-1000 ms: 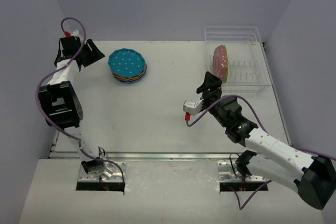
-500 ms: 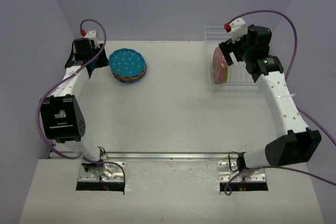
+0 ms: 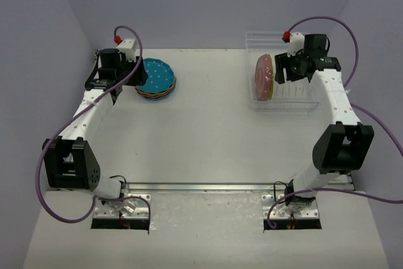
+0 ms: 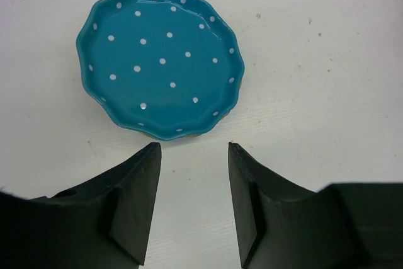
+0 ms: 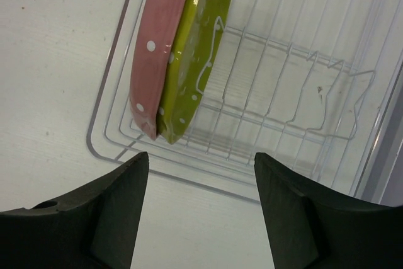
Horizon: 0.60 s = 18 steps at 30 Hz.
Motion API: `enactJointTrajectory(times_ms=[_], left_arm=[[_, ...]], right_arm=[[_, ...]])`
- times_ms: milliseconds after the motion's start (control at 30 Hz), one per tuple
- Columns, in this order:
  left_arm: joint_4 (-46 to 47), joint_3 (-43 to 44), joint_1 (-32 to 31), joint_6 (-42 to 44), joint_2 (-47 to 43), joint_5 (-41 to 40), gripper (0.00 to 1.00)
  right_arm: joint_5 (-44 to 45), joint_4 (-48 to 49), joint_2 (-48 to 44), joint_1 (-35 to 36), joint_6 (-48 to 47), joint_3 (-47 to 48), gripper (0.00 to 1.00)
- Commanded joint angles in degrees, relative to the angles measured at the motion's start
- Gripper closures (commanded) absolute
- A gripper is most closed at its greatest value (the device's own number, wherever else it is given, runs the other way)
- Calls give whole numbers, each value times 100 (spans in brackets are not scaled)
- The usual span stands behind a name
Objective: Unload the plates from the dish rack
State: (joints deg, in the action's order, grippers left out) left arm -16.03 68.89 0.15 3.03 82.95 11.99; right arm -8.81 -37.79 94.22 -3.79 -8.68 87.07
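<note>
**A:** Where are the plates?

**B:** Two stand on edge at the left end of the rack [image 5: 286, 114]. The pink plate [image 5: 156, 48] is outermost. The green plate [image 5: 200, 45] is pressed against its right face. Both are scalloped with white dots.

**A:** And the rest?

**B:** A blue plate [image 4: 160, 61], dotted as well, lies face up on top of a low stack [image 3: 155, 81] at the far left of the table [image 3: 201, 137]. A little orange shows beneath its rim.

**A:** What are the grippers doing?

**B:** The right gripper [image 5: 200, 159] hovers over the rack's near-left corner. Its jaws are spread wide and grip nothing, and the two plates' lower edges lie just beyond its fingers. The left gripper [image 4: 193, 149] hangs just beside the stack. Its fingers are also parted and empty, and the blue plate's rim is just ahead of the tips.

**A:** How much room is there?

**B:** The rack's rim wire runs close along the pink plate's left side, and bare ribs stand to the right of the green plate. The rack sits in the far right corner, near the walls [image 3: 368, 17] at its back and right. The stack and the rack are well apart, with broad tabletop between them.
</note>
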Motion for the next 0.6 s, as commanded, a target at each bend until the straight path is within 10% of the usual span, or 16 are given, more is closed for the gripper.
enactJointTrajectory(times_ms=[0, 567], left_arm=[[-93, -52, 46, -110, -262, 270, 55], [-128, 30, 46, -241, -99, 309, 55]], right_arm=[[-429, 204, 150, -210, 130, 46, 32], [-668, 369, 449, -228, -18, -8, 36]])
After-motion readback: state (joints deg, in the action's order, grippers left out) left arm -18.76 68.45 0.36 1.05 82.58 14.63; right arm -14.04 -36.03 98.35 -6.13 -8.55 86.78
